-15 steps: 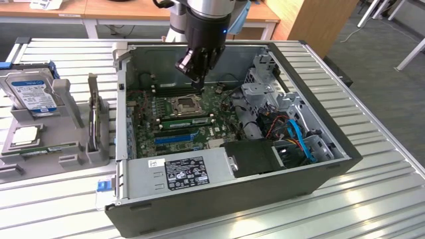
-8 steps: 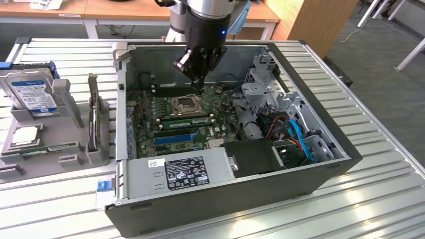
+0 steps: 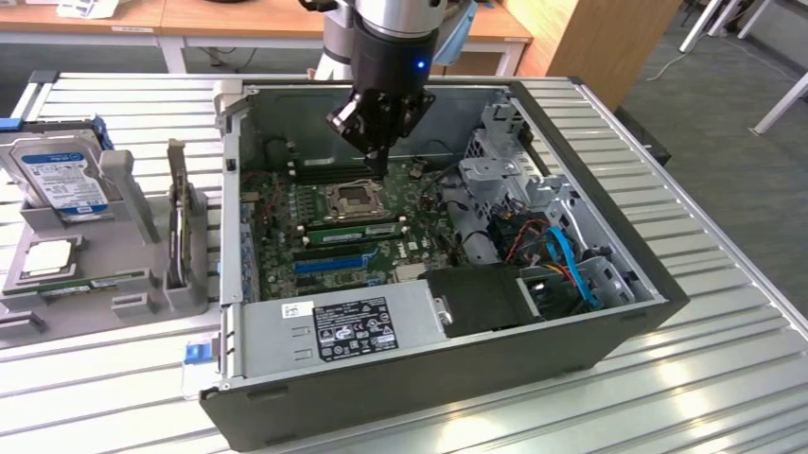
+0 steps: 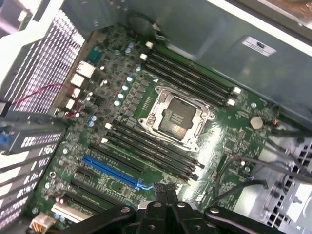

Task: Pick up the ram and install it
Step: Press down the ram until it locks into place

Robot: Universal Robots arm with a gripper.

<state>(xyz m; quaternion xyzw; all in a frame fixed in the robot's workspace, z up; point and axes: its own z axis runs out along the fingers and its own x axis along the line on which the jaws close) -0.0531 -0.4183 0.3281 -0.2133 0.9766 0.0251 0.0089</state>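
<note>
A long thin green ram lies flat in the grey fixture on the table at the exterior view's left, well away from the arm. My gripper hangs inside the open computer case, high above the motherboard beside the empty processor socket. Its fingers are shut with nothing between them. In the wrist view the shut gripper sits over the black memory slots next to the socket. A green strip shows along the slots on the near side of the socket.
The fixture also holds a silver processor chip, a blue-labelled hard drive and an upright card. Inside the case are a power supply, a drive cage and loose cables. Tall case walls ring the motherboard.
</note>
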